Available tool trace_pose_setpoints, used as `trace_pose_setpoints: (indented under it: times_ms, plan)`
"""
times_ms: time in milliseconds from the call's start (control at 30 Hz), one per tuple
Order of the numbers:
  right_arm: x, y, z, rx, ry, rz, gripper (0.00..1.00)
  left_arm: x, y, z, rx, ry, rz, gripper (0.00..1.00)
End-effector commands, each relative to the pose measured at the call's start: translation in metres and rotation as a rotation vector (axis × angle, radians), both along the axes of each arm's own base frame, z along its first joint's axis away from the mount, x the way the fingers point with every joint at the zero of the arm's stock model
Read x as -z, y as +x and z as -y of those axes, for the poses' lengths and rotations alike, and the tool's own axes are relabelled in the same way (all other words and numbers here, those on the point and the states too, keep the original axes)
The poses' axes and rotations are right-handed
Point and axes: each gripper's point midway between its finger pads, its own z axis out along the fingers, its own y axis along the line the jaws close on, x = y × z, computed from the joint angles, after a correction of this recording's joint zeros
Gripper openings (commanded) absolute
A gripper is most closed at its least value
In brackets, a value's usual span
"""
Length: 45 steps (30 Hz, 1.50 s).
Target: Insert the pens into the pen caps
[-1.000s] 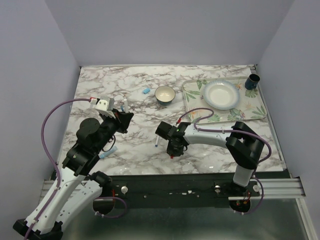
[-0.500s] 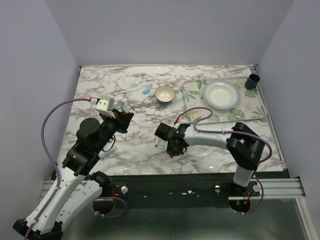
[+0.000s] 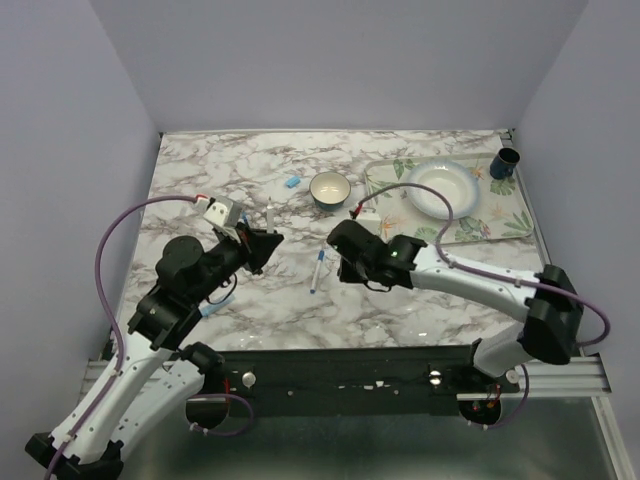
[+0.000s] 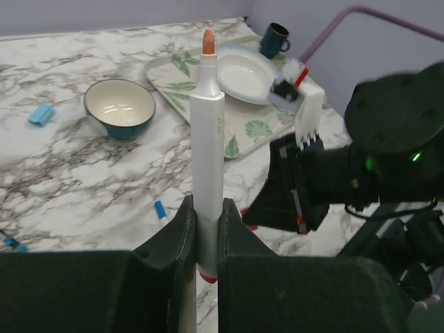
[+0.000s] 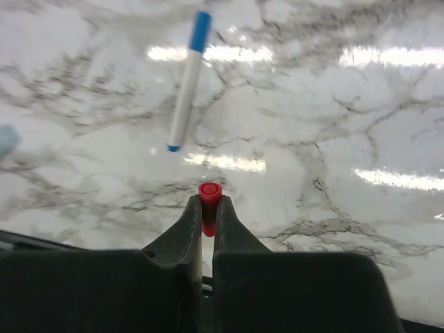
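Observation:
My left gripper (image 4: pixel 206 208) is shut on a white pen (image 4: pixel 207 139) with an orange-red tip, held upright; in the top view this gripper (image 3: pixel 265 240) is left of centre. My right gripper (image 5: pixel 209 208) is shut on a red pen cap (image 5: pixel 209 196), its open end facing outward, above the marble table; in the top view it (image 3: pixel 345 262) is mid-table, right of the left gripper. A blue-tipped white pen (image 3: pixel 317 270) lies between the grippers and shows in the right wrist view (image 5: pixel 186 90). A blue cap (image 3: pixel 292 182) lies near the bowl. Another blue cap (image 4: pixel 160 209) lies beyond the left fingers.
A dark-rimmed bowl (image 3: pixel 330 189) stands at the centre back. A leaf-patterned tray (image 3: pixel 385 180) with a white plate (image 3: pixel 440 188) sits at the back right, with a dark blue cup (image 3: pixel 506 163) at its far corner. A small blue piece (image 3: pixel 210 310) lies near the left arm.
My right arm has lifted and swung back from the near edge with the red cap, uncovering the blue pen. My left gripper has shifted right with its pen.

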Motion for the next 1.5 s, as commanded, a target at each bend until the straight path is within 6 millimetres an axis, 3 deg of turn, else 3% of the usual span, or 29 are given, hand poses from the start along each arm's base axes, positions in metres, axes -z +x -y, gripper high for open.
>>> trace_pose_setpoints:
  times_ms: [0, 33, 267, 333, 467, 633, 833, 1100, 1467]
  plan:
    - [-0.129, 0.041, -0.018, -0.106, 0.192, 0.341, 0.01, -0.006, -0.030, 0.034, 0.258, -0.027, 0.041, 0.00]
    - [-0.164, 0.043, -0.022, -0.119, 0.260, 0.410, 0.01, -0.007, -0.034, 0.038, 0.290, -0.031, 0.044, 0.00]
    - [-0.290, 0.040, -0.020, -0.205, 0.507, 0.722, 0.01, -0.010, -0.060, 0.059, 0.500, -0.060, 0.045, 0.00]
    - [-0.316, 0.034, -0.024, -0.246, 0.577, 0.792, 0.01, -0.010, -0.065, 0.063, 0.541, -0.071, 0.038, 0.00]
    - [-0.348, 0.020, -0.033, -0.323, 0.701, 0.853, 0.01, -0.009, -0.065, 0.064, 0.550, -0.073, 0.026, 0.00]
    - [-0.364, 0.000, -0.052, -0.449, 0.830, 0.865, 0.01, -0.009, -0.065, 0.065, 0.551, -0.072, 0.024, 0.00]
    - [-0.362, -0.016, -0.065, -0.551, 0.899, 0.852, 0.01, -0.010, -0.063, 0.062, 0.529, -0.073, 0.036, 0.00]
    - [-0.341, -0.021, -0.073, -0.625, 0.889, 0.860, 0.01, -0.013, -0.065, 0.062, 0.536, -0.076, 0.044, 0.00]
    - [-0.329, -0.019, -0.072, -0.624, 0.867, 0.870, 0.01, -0.013, -0.068, 0.063, 0.553, -0.083, 0.046, 0.00]
